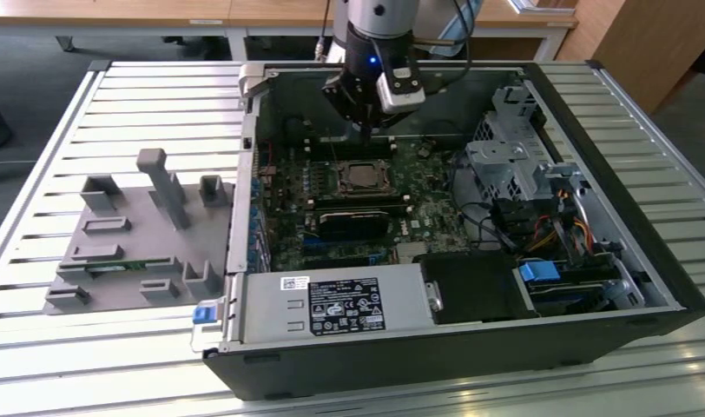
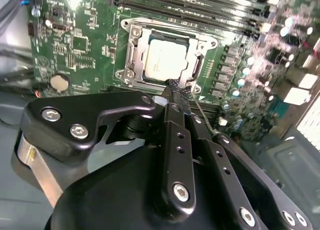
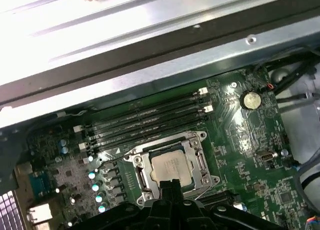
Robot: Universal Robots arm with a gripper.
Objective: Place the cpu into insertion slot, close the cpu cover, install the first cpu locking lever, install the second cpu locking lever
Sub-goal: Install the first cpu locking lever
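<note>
Open computer case [image 1: 665,287] lies on a slatted table [image 1: 51,365]; grey parts fixture [image 1: 133,243] sits at the exterior view's left, well apart from the work; arm reaches down into the case over the green board [image 2: 75,44].

cpu [image 2: 167,59] sits flat in the insertion slot [image 3: 159,153], pale face up, near the middle of the board, with long black memory slots [image 3: 150,112] just beside the socket; cpu cover [image 2: 134,52] looks down over it, frame lapping the chip's rim, face showing through the window; so placing looks done and the cover looks closed, as far as I can judge.

gripper [image 2: 176,87] hangs at the socket; fingers pressed together, no gap at the tips, nothing seen clamped between them; in the second wrist view the tips line up with the cover's rim; touching it or above it, cannot tell; tips not on the chip face.

locking lever [image 2: 202,117], a thin wire, runs out from a socket corner on the side of the capacitors [image 3: 92,187]; seen in both wrist views; passes just beside the fingertips in the second wrist view; contact, cannot tell; it looks unlatched, my read; the other lever is too thin to pick out for sure.

Step in hand, as I judge it: a locking lever, not yet seated; first or second, cannot tell. That work calls for the closed tips as a pusher on the slim wire, down and sideways under its catch; wire likely springy and could slip off the tips; chip face and memory slots want clearance.
</note>
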